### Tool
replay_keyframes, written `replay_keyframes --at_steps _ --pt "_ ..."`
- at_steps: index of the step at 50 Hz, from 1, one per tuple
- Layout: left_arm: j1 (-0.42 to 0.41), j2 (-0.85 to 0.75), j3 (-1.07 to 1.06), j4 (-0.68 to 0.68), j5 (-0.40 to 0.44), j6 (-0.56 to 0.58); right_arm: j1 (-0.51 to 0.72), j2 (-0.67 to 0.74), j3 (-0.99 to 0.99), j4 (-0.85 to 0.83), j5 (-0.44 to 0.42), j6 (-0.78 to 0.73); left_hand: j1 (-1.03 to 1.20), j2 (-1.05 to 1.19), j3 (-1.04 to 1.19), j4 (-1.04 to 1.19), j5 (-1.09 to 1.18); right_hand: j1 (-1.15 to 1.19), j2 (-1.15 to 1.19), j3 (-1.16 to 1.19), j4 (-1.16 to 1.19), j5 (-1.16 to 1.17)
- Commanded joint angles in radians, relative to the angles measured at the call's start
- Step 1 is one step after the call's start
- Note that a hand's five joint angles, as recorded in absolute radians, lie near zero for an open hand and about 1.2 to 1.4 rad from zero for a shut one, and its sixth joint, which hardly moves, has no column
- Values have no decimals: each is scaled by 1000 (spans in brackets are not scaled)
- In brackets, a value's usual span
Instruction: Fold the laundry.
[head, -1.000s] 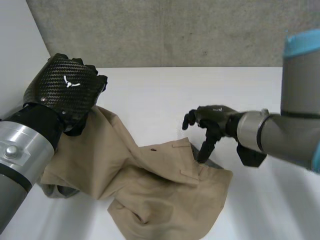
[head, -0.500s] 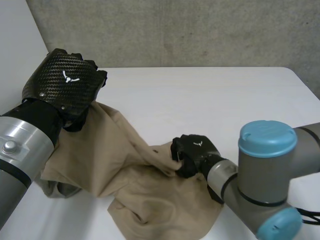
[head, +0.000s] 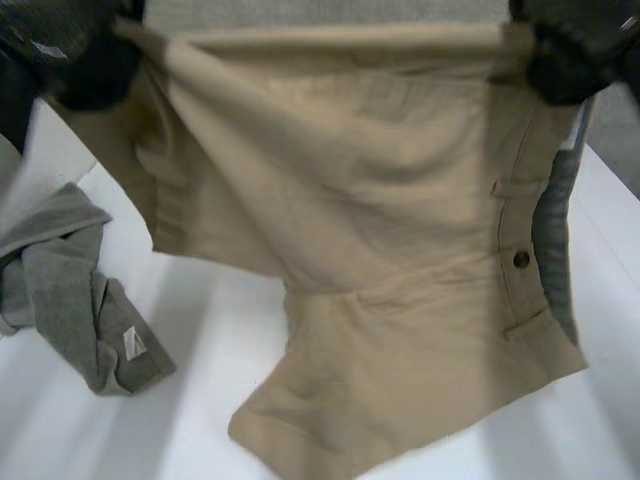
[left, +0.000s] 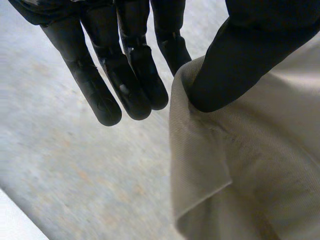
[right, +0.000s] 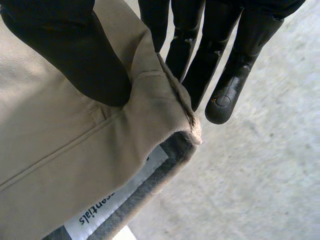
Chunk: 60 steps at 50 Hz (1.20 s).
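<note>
One pair of tan shorts (head: 380, 230), one grey garment (head: 70, 290) — two hands (head: 85, 60) (head: 575, 55).

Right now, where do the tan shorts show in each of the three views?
Head view: tan shorts hang spread between left hand and right hand.
Left wrist view: one top corner of the tan shorts, pinched by the left hand.
Right wrist view: the other top corner, pinched by the right hand, white label below it.
Shared landmark: the shorts' top edge, a hand at each end.
</note>
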Motion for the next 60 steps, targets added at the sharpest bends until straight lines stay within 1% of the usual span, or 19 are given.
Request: replay_keyframes --at_steps 1,7,12,16,23,24,25,31,34,36,41,42,43,44,45,46,47,54,60 --pt "-54 110 60 -32 -37 -22 -9 -104 -138 174 -9 -10 272 203 205 196 239 413 225 220 209 234" --pt "-106 133 148 -111 -72 -22 -7 -128 -221 276 -7 -53 272 203 205 196 239 413 225 220 209 234" --pt "-107 107 149 -124 -81 -19 -12 -124 -240 294 -7 -56 272 203 205 196 239 413 225 220 209 234" --pt "-101 35 149 -122 -81 -14 -17 -90 -234 300 -13 -56 272 203 205 196 239 413 225 220 209 234" --pt "-52 -203 231 -110 -64 -2 -23 160 -289 298 -29 -56 272 203 205 196 239 413 225 220 209 234" --pt "-46 -235 246 -107 -63 -1 -23 224 -321 297 -28 -56 272 203 205 196 239 413 225 220 209 234" --pt "-32 -308 276 -96 -55 6 -23 256 -336 297 -32 -56 272 203 205 196 239 413 225 220 209 234" --pt "37 -528 393 -9 -5 16 -12 474 -483 249 -19 -39 272 203 205 196 239 413 225 220 209 234" --pt "74 -652 471 87 14 19 -7 599 -569 145 17 -26 272 203 205 196 239 413 225 220 209 234" --pt "83 -750 528 176 18 22 -6 683 -623 35 63 -24 272 203 205 196 239 413 225 220 209 234" --pt "89 -929 660 305 15 47 -3 833 -698 -188 143 -42 272 203 205 196 239 413 225 220 209 234" --pt "89 -956 678 315 17 53 -3 861 -706 -220 145 -47 215 145 148 138 181 413 225 220 209 234" --pt "88 -981 694 322 18 58 -1 887 -714 -248 140 -52 75 5 8 -2 41 413 225 220 209 234" --pt "86 -1028 727 324 15 70 0 939 -726 -284 137 -71 -531 -601 -598 -608 -565 243 54 50 38 64" --pt "86 -1044 737 324 12 75 0 958 -730 -288 136 -84 -846 -915 -913 -922 -879 -93 -282 -286 -298 -272" --pt "87 -1061 743 324 11 79 0 978 -735 -286 136 -101 -949 -1019 -1016 -1026 -983 -582 -770 -775 -786 -761" --pt "88 -1084 745 332 6 87 0 1011 -744 -276 140 -140 -923 -993 -990 -1000 -957 -809 -997 -1002 -1013 -987" --pt "78 -1099 734 332 -14 99 0 1031 -734 -178 142 -188 -949 -1019 -1016 -1026 -983 -809 -997 -1002 -1013 -987" --pt "61 -1056 644 312 -110 101 -15 914 -648 -50 136 -128 -949 -1019 -1016 -1026 -983 -809 -997 -1002 -1013 -987"
